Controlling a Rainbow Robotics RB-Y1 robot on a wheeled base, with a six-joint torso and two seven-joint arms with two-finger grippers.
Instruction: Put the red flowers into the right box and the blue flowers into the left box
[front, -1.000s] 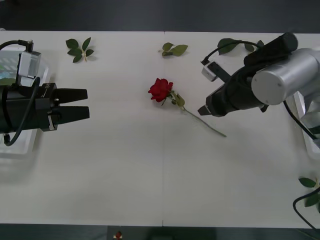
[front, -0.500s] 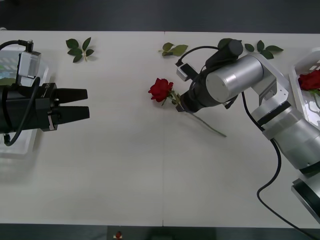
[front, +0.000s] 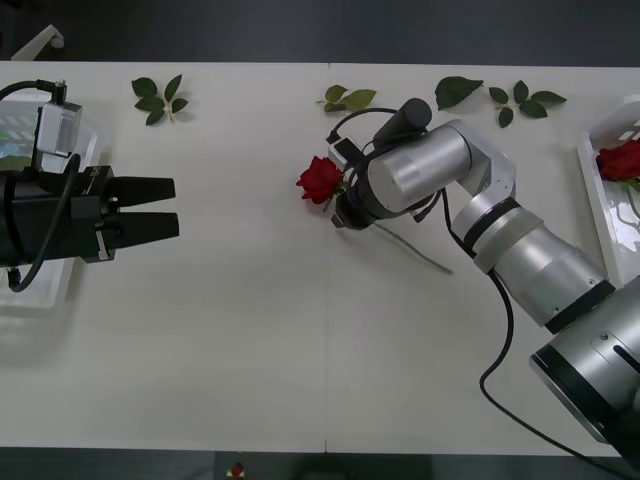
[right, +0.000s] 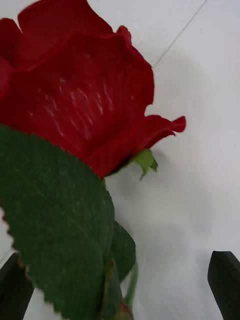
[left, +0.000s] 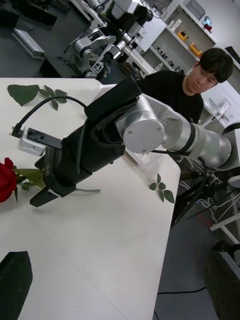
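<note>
Now: right gripper straddling the rose stem

Your red rose (front: 321, 179) lies mid-table, bloom toward the left, stem trailing back under the arm. Your right gripper (front: 345, 213) sits low just behind the bloom, fingers (right: 225, 282) spread wide with stem and leaf between them, nothing pinched. Drop flush, centre the stem, and close below the leaf, not on the petals. One rose already lies in the right box (front: 600, 205) at the table's right edge. Your left gripper (front: 165, 207) waits over the left box (front: 40, 296), fingers wide open, holding nothing.
</note>
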